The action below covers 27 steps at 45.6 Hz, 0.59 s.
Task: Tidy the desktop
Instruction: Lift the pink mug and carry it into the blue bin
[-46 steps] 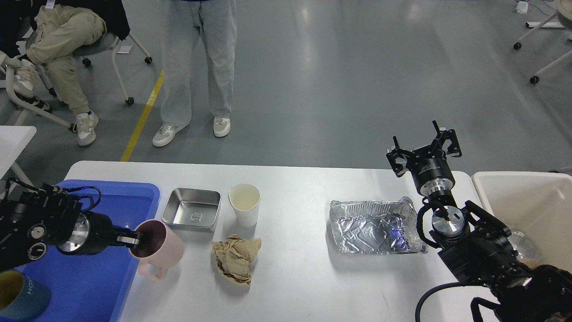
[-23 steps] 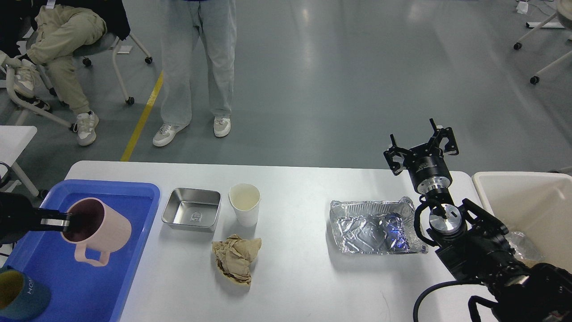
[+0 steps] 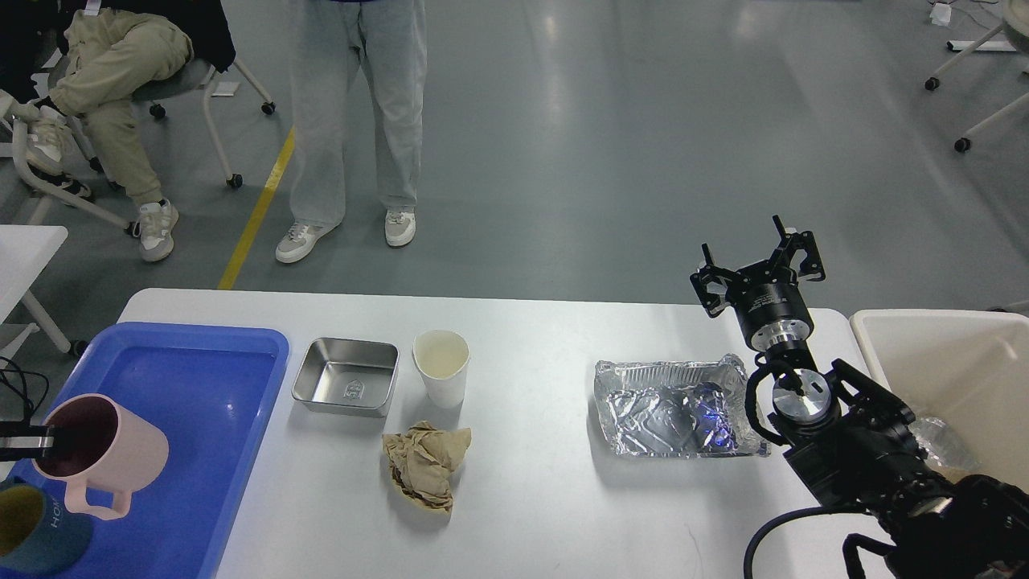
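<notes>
The white desktop (image 3: 530,490) holds a steel tray (image 3: 346,376), a white paper cup (image 3: 440,367), a crumpled brown paper ball (image 3: 426,465) and a crumpled foil tray (image 3: 674,406). My left gripper (image 3: 32,441) is at the left edge, shut on the rim of a pink mug (image 3: 96,465) held over the blue tray (image 3: 201,450). My right gripper (image 3: 760,261) is open and empty, raised above the desktop's far right edge, behind the foil tray.
A dark teal mug (image 3: 36,527) sits in the blue tray's near left corner, next to the pink mug. A cream-white bin (image 3: 940,362) stands at the right. People stand and sit beyond the desk's far edge.
My left gripper has carried the pink mug leftward from the tray's right edge to its near left part, beside the teal mug. The right arm has barely moved.
</notes>
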{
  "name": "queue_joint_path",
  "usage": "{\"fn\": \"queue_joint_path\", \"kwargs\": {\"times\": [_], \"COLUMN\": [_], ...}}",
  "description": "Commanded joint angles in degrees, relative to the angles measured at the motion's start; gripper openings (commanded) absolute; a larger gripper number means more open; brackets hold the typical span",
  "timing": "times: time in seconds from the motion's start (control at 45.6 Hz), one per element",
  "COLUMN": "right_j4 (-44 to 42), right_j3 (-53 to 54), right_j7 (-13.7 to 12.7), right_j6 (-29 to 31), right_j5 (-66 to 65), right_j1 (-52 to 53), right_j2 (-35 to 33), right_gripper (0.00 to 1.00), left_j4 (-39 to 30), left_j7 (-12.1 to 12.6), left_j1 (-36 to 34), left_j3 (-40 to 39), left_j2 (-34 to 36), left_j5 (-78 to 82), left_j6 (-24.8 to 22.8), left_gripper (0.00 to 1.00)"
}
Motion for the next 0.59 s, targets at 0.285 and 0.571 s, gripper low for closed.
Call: {"fn": "queue_joint_path", "kwargs": {"times": [0.285,0.571], "right_j4": [0.00,0.00], "right_j3": [0.00,0.00], "right_j7": [-0.04,-0.04], "right_j6": [0.18,0.18], "right_j5": [-0.01,-0.01], "right_j1": [-0.43,-0.87], "right_j2": [-0.45,-0.54], "right_gripper": [1.00,1.00], "left_j4": [5.82,9.51], "left_j7": [0.15,-0.29], "left_j1": [9.05,11.60], "left_j3": [0.01,-0.08], "left_j2": [-7.63,-11.06], "left_j5": [-0.07,-0.69], "left_j6": [5.42,6.30], "left_gripper": [0.00,0.00]}}
